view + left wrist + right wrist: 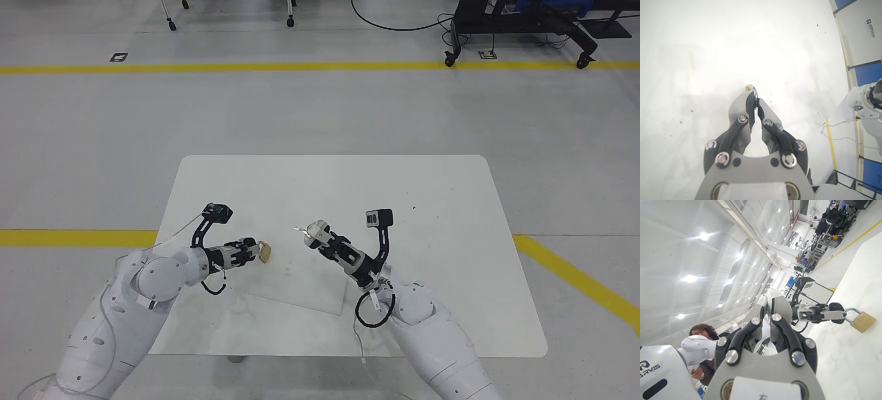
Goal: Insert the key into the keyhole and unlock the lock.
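A brass padlock [266, 251] hangs above the white table [440, 200], and my left gripper [255, 250] is shut on its steel shackle. In the left wrist view the fingers [751, 106] are pinched together, with a brass corner of the padlock [748, 87] showing past the tips. The right wrist view shows the padlock [863, 321] dangling from the left gripper [843, 313]. A short way to the right of the lock, my right gripper [312, 233] is shut on the key [300, 230], a thin piece whose tip points toward the lock. The key sits edge-on between the right gripper [767, 308].
Both grippers hover over the near middle of the table, whose front edge [350, 352] is close to the arms. Bare tabletop lies behind and to both sides. Yellow floor lines [300, 68] and wheeled carts [520, 30] are far off.
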